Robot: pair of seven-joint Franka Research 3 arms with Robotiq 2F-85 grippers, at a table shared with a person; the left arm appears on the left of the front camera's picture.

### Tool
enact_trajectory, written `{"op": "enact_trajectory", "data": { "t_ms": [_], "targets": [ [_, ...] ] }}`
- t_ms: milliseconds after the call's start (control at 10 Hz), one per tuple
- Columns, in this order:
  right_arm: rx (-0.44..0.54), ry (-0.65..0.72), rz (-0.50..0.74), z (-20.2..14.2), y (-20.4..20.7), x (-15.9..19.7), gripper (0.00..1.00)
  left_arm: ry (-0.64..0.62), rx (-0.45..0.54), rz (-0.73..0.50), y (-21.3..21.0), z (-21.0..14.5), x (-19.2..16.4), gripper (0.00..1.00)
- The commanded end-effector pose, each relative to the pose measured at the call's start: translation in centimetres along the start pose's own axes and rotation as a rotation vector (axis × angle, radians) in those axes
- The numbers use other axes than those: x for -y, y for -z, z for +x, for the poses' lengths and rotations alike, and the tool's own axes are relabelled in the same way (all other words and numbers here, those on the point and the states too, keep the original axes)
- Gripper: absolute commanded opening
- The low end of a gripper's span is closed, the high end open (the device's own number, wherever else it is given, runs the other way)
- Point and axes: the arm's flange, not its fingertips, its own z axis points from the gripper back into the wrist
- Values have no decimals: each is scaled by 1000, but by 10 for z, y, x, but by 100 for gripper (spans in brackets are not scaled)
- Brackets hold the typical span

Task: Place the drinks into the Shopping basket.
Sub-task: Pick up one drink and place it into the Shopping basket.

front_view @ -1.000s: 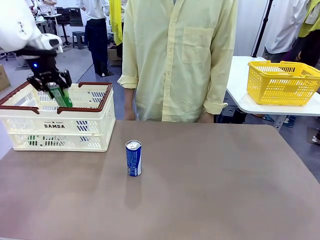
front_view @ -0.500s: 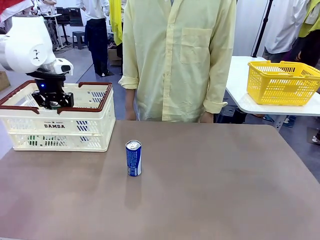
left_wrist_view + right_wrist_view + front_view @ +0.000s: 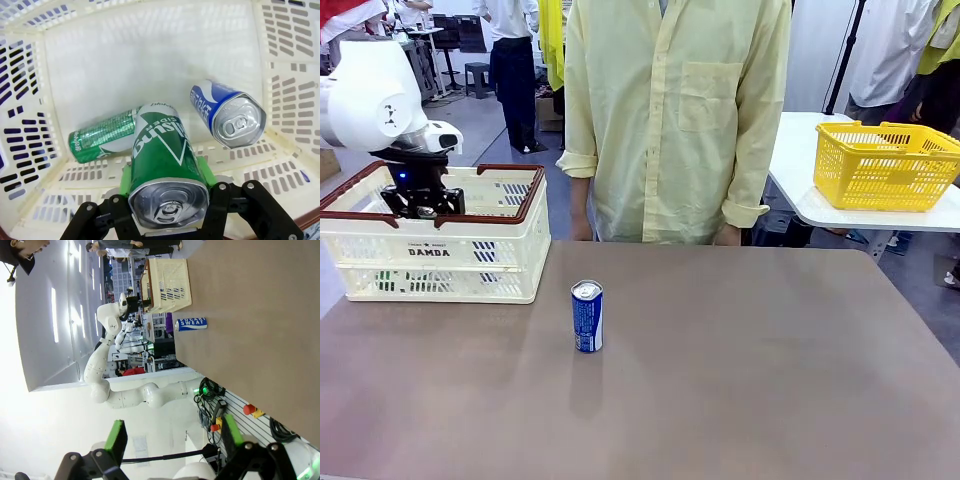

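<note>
Left gripper (image 3: 170, 197) clamped on a green can (image 3: 167, 165), down inside the Shopping basket (image 3: 510, 235) above a second green can (image 3: 102, 137) and a blue can (image 3: 227, 115) (both lying on the floor). Right gripper (image 3: 172, 440) spread wide, holding nothing. Another blue can (image 3: 587, 316) upright mid-table, near the basket.

The surface (image 3: 740, 380) is viewed from the robot's side, across to a person (image 3: 675, 120) at the far edge. The Shopping basket (image 3: 280, 90) is seen from close above, straight down inside, by the left wrist camera. The right wrist view is rolled sideways and set far back; the blue can (image 3: 191, 324) and basket are shared with the front view.
</note>
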Motion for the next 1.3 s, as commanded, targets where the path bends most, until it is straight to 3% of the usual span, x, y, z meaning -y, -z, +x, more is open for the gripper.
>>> {"op": "enact_trajectory", "data": {
  "t_ms": [0,400,700,1000,1200],
  "targets": [
    [-11,14,-9,-2,-1,-5,100,-5,15,-30,-8,1,-4,100],
    [-11,14,-9,-2,-1,-5,100,-15,27,-67,-13,0,-7,100],
    [-11,14,-9,-2,-1,-5,100,-71,66,-234,-54,-13,-20,100],
    [-11,14,-9,-2,-1,-5,100,-116,-105,-565,-132,-82,-66,100],
    [-11,14,-9,-2,-1,-5,100,-111,-137,-797,-144,-151,-116,100]
  ]
}}
